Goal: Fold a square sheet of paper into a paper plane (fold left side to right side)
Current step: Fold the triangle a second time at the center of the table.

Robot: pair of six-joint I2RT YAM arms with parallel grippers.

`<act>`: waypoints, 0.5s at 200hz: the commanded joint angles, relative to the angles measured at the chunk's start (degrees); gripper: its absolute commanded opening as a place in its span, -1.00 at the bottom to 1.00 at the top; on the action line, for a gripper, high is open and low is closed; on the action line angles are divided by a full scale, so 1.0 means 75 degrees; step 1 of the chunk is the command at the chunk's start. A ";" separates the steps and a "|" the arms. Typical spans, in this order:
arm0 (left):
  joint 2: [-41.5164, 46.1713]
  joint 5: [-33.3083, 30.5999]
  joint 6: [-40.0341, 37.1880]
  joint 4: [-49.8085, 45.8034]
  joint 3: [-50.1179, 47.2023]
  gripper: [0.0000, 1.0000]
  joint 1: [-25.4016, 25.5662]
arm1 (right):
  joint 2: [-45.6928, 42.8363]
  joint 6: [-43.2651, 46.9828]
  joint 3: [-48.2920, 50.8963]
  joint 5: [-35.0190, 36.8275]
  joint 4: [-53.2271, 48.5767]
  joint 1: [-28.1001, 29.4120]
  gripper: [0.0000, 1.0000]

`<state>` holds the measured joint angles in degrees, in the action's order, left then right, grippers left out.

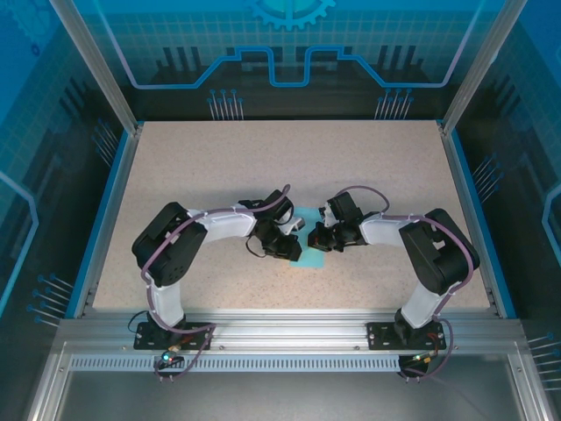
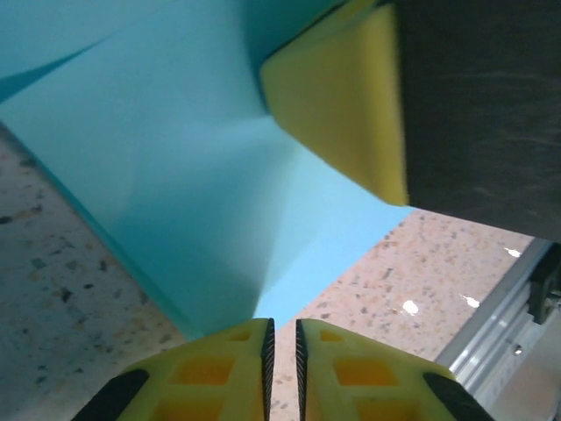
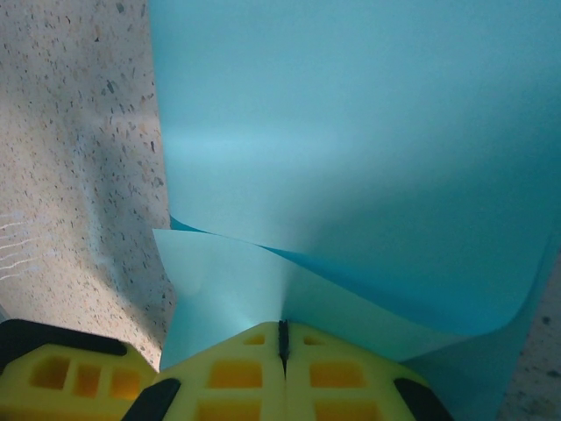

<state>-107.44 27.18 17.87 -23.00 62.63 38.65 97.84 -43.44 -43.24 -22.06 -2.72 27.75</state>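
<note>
Left gripper [image 2: 283,346]: narrow, not quite closed, with a thin slit between the yellow fingers [image 2: 219,373] and speckled table [image 2: 53,289] visible through it. Meets the light-blue paper [image 2: 175,175] right at the fingertips, at a creased point ending against the tip of the left-hand finger. Cannot tell whether that point touches the finger or sits just behind it. Faces the rest of the paper straight ahead, fanning up and to the left, raised off the table on a slope. Ahead and to the right, looks onto one yellow finger of the other gripper, black body behind it, lying over the paper. Farther right of the fingertips, past a strip of bare table, a metal rail [image 2: 504,298].

Right gripper [image 3: 282,338]: closed tight, yellow fingers pressed together with only a dark seam between them, clamped on the paper. Pinches it where two layers come together at the tips. Holds a paler flap low and just left of the fingertips. Holds a wider, deeper-blue layer curling up and away ahead, spread across the space in front and to the right. Bare speckled table to the left of the fingers.

From above: both grippers nose to nose near the middle of the table, tips close together. Paper between and beneath them, with a small blue patch on the side nearer the arm bases and a sliver on the far side.
</note>
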 commanded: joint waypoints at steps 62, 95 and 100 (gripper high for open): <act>-0.0308 -0.0663 -0.0131 -0.0417 0.0052 -0.75 -0.0048 | -0.0147 0.0184 0.0116 0.0239 -0.0661 0.0026 -1.00; -0.0323 -0.0981 -0.0115 -0.0570 0.0040 -0.77 0.0035 | -0.0800 0.0507 0.0013 0.0195 -0.0803 0.0130 -1.00; -0.0323 -0.1046 -0.0109 -0.0585 0.0049 -0.78 0.0048 | -0.0890 0.0577 0.0012 0.0200 -0.0835 0.0170 -1.00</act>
<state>-108.51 24.16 17.87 -23.73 62.63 38.74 95.44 -42.15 -43.33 -21.28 -5.37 27.77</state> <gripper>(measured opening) 0.118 0.044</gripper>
